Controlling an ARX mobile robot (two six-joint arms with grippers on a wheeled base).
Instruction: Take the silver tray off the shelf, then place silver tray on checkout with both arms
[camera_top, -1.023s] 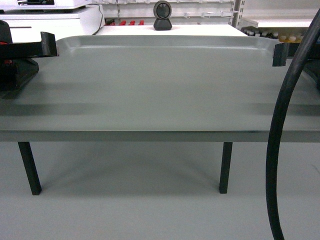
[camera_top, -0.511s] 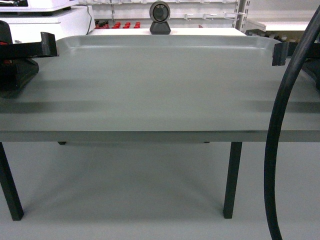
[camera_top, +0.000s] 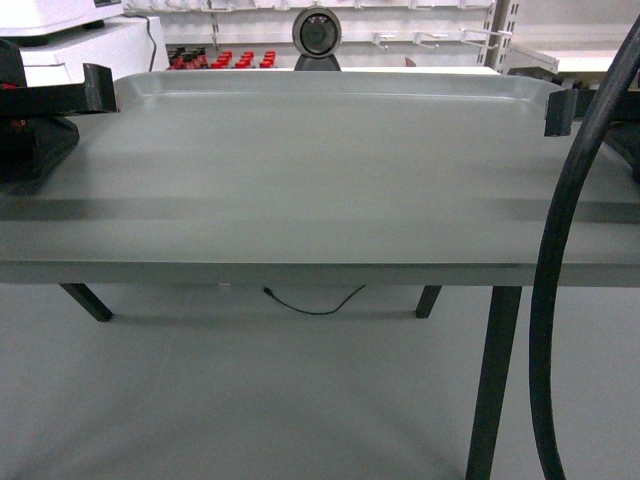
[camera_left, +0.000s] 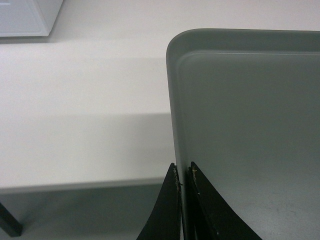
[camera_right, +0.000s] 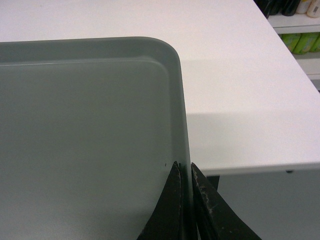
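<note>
Head view: tray carried level over the counter edge

Head view shows the silver tray (camera_top: 320, 170) held level, its near rim above grey floor (camera_top: 250, 400). The left gripper (camera_left: 183, 200) pinches the tray's left rim between narrow jaws; the right gripper (camera_right: 189, 200) pinches the right rim likewise. Both far corners overhang the white checkout (camera_left: 75, 100), whose bare top lies open on each side. 1 black cable (camera_top: 560, 300) hangs at right.
</note>
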